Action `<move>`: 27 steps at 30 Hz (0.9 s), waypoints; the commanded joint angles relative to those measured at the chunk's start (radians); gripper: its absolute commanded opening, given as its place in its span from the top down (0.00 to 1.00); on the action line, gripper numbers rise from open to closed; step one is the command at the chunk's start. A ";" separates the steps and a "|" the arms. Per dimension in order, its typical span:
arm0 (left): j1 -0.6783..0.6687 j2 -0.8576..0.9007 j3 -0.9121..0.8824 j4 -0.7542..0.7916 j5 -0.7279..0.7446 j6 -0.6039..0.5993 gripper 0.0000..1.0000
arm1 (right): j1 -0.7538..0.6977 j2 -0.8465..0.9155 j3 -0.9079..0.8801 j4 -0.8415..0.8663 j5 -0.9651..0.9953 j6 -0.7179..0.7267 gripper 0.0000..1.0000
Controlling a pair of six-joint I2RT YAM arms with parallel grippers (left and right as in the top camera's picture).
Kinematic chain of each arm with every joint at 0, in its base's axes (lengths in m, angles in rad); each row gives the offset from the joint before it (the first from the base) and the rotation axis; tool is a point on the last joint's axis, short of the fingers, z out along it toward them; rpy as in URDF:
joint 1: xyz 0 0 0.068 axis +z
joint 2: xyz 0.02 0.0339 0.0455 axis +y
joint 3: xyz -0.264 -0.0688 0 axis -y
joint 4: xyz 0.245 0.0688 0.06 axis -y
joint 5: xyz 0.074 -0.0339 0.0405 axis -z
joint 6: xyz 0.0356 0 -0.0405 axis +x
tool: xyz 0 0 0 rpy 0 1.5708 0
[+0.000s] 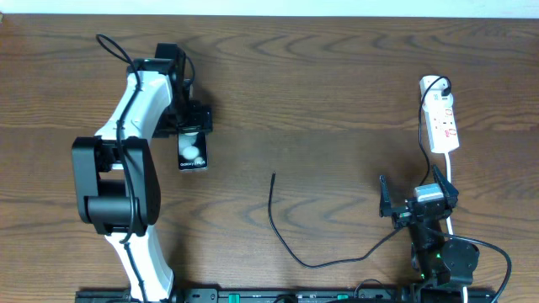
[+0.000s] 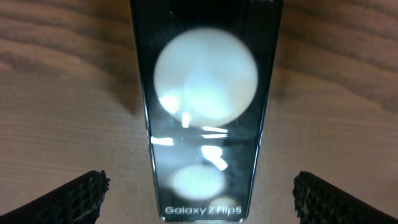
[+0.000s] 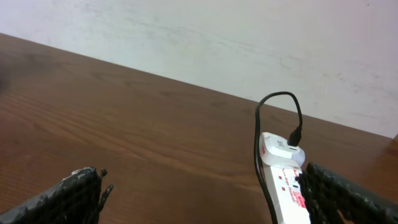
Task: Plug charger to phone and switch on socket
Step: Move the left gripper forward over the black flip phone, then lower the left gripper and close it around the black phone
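The phone (image 1: 193,153) lies flat on the wooden table, a black slab with two white circles and the text "Galaxy Z Flip5" (image 2: 204,124). My left gripper (image 1: 193,135) hovers over it, open, its fingers (image 2: 74,199) wide apart on either side and not touching it. The charger (image 1: 270,206) is a thin black cable curving across the table's middle, its plug tip free near the centre. The socket (image 1: 441,122) is a white power strip with red marks at the far right (image 3: 287,186). My right gripper (image 1: 418,202) stands open and empty just in front of the strip.
A white adapter (image 3: 280,149) with a black lead sits in the strip's far end. A white cord runs from the strip past my right arm. A black rail (image 1: 278,296) with the arm bases lines the front edge. A pale wall (image 3: 249,37) rises behind the table.
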 commanded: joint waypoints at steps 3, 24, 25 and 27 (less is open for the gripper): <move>-0.011 0.007 0.020 0.026 -0.040 -0.063 0.03 | 0.005 -0.005 -0.001 -0.005 0.004 -0.003 0.01; -0.011 0.076 0.012 0.060 -0.036 -0.065 0.03 | 0.005 -0.005 -0.001 -0.005 0.004 -0.003 0.01; -0.011 0.076 0.006 0.064 -0.036 -0.065 0.03 | 0.005 -0.005 -0.001 -0.005 0.004 -0.003 0.01; -0.011 0.076 -0.003 0.070 -0.036 -0.065 0.03 | 0.005 -0.005 -0.001 -0.005 0.004 -0.003 0.01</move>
